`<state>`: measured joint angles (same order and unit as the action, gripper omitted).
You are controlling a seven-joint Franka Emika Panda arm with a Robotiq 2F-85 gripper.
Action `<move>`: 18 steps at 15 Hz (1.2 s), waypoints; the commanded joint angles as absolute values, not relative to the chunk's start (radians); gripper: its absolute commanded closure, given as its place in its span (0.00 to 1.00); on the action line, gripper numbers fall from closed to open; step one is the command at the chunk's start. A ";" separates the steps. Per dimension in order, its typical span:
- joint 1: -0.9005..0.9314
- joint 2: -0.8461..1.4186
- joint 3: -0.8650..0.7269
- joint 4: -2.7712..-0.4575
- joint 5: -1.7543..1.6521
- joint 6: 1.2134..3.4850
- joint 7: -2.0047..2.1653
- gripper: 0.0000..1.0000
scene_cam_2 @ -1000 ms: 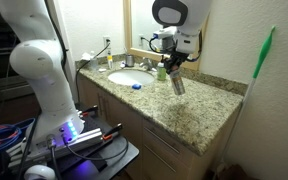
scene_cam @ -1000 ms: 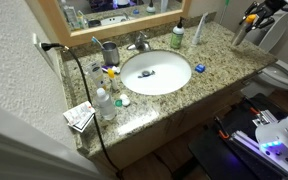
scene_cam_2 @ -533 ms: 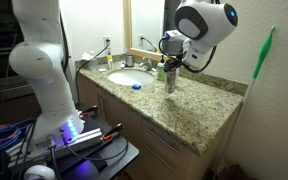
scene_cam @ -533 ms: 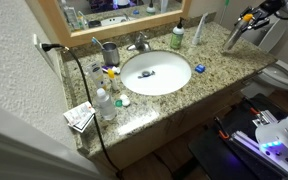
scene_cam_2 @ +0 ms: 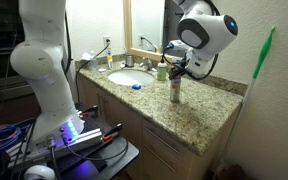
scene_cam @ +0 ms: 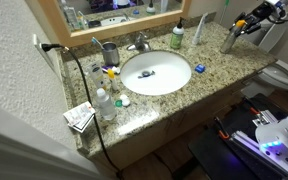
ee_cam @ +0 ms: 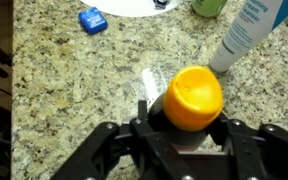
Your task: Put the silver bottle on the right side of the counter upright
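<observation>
The silver bottle point(scene_cam_2: 175, 91) stands upright on the speckled granite counter point(scene_cam_2: 210, 116), to the right of the sink. In an exterior view point(scene_cam: 229, 40) it stands near the counter's right end. My gripper point(scene_cam_2: 177, 72) comes down from above and is shut on the bottle's upper part. In the wrist view I look straight down on the bottle's orange-yellow end point(ee_cam: 194, 97), with my gripper's point(ee_cam: 184, 128) black fingers on either side of it. I cannot tell whether the bottle's base touches the counter point(ee_cam: 64, 95).
A green bottle with a white top point(ee_cam: 209, 6) and a taller white tube point(ee_cam: 249, 30) stand close behind the bottle. A small blue object point(ee_cam: 93, 20) lies by the white sink point(scene_cam: 156, 72). Bottles and clutter crowd the counter's left end point(scene_cam: 102, 95).
The bottle was held tilted in the air a second ago. My gripper has turned it upright and lowered it toward the counter.
</observation>
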<state>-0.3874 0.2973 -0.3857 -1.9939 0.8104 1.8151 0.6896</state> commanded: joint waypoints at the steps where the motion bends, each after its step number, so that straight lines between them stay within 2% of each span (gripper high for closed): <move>1: -0.376 0.265 -0.378 -2.047 0.858 1.899 0.662 0.67; 7: -0.419 0.307 -0.388 -2.045 0.979 1.843 0.595 0.67; 9: -0.418 0.309 -0.396 -2.048 0.969 1.849 0.611 0.17; 10: -0.412 0.301 -0.402 -2.053 0.944 1.861 0.626 0.16; 12: -0.404 0.260 -0.413 -2.078 0.913 1.874 0.623 0.03; 13: -0.402 0.241 -0.417 -2.089 0.906 1.880 0.624 0.00; 18: -0.379 0.087 -0.448 -2.167 0.779 1.983 0.669 0.00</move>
